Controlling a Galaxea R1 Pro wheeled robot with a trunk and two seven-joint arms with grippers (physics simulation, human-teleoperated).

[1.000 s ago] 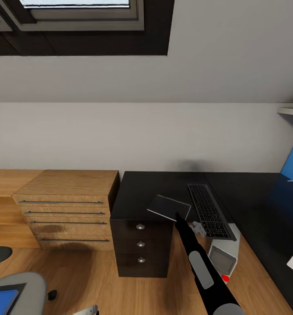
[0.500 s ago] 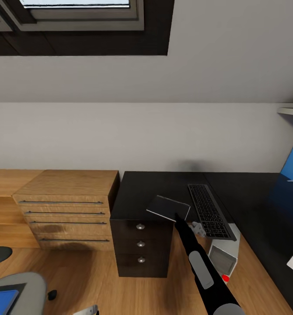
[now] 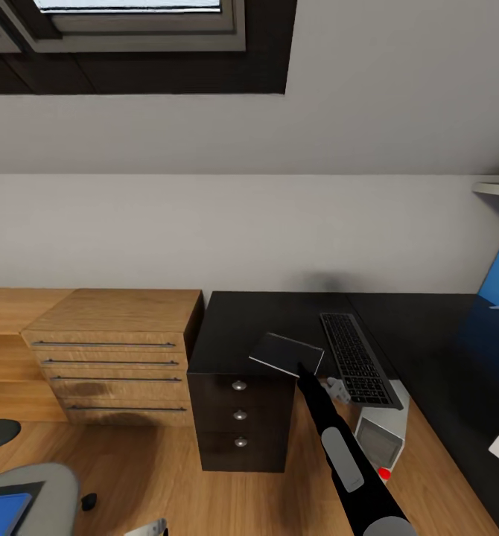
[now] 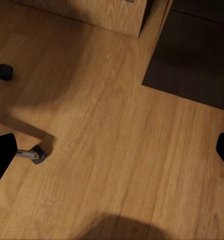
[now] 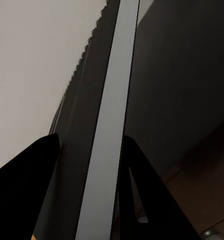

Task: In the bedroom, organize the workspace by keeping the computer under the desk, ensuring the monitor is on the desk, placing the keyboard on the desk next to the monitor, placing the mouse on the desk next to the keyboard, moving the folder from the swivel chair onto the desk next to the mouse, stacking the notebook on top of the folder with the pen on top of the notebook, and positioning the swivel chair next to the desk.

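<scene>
**Right arm extended to tabletop edge**

The right arm reached forward and up; its end effector (image 3: 303, 368) was closed on a dark flat notebook (image 3: 287, 353), held tilted over the tabletop (image 3: 242, 327) beside the keyboard (image 3: 357, 359). The left end effector (image 4: 112, 150) was spread open, empty, above the floor (image 4: 117, 150).

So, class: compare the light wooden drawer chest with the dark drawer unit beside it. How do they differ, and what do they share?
The wooden chest is pale oak; the dark drawer unit is near-black. The chest is wide and has long bar handles; the dark unit is narrow and has small round silvery knobs. The chest shows four drawers, the dark unit three. Both stand on the wooden floor against the same wall, side by side.
</scene>
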